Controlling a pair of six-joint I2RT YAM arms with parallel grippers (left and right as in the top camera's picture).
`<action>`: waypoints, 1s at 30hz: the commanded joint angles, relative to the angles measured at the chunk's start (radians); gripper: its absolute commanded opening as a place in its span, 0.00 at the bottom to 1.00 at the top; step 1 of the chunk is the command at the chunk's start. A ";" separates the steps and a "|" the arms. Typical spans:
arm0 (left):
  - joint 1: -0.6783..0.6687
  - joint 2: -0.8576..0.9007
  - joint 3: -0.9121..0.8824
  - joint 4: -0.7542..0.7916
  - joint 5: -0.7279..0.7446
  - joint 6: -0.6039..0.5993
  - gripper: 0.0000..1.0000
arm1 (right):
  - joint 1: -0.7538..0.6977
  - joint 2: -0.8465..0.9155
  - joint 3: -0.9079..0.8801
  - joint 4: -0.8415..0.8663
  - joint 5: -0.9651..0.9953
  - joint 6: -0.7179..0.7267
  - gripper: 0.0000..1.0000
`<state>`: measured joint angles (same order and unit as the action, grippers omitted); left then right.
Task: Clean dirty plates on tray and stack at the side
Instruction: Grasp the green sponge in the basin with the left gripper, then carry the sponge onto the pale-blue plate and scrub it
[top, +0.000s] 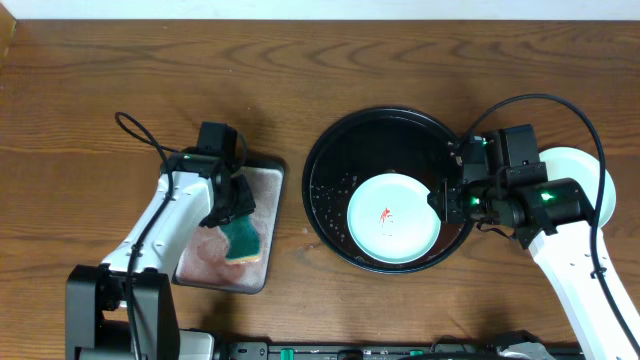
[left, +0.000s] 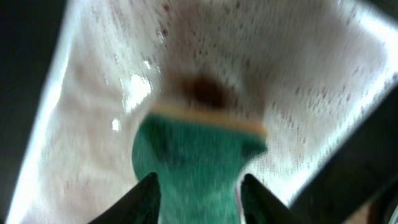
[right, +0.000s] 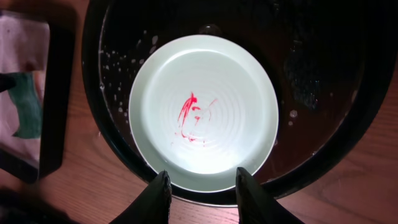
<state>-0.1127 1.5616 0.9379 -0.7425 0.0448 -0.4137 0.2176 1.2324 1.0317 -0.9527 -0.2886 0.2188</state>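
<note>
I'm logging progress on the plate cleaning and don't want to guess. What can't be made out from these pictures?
Overhead: the right arm covers part of the side plate, so how many are stacked there is hidden.
Left wrist: blurred; the brown spot on the silver tray behind the sponge between the left gripper's open fingers is unidentifiable.
Right wrist: whether the right gripper touches the smeared plate is unclear; the black tray is cut off by the edges.

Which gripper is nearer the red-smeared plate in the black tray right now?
Right. The right gripper is open at the plate's edge, over the black tray. The left gripper is away at the silver tray, closing on the green sponge.
</note>
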 joint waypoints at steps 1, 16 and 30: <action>0.003 0.010 -0.088 0.054 -0.044 0.008 0.41 | 0.004 -0.001 0.002 -0.002 -0.007 -0.010 0.32; 0.003 -0.004 0.013 -0.031 -0.027 0.020 0.30 | 0.004 -0.001 0.002 -0.005 -0.008 -0.010 0.31; 0.003 0.008 -0.127 -0.035 0.060 -0.023 0.41 | 0.004 -0.001 0.002 -0.005 -0.007 -0.010 0.32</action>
<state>-0.1127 1.5581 0.8936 -0.8211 0.0925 -0.4011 0.2176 1.2331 1.0317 -0.9565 -0.2886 0.2184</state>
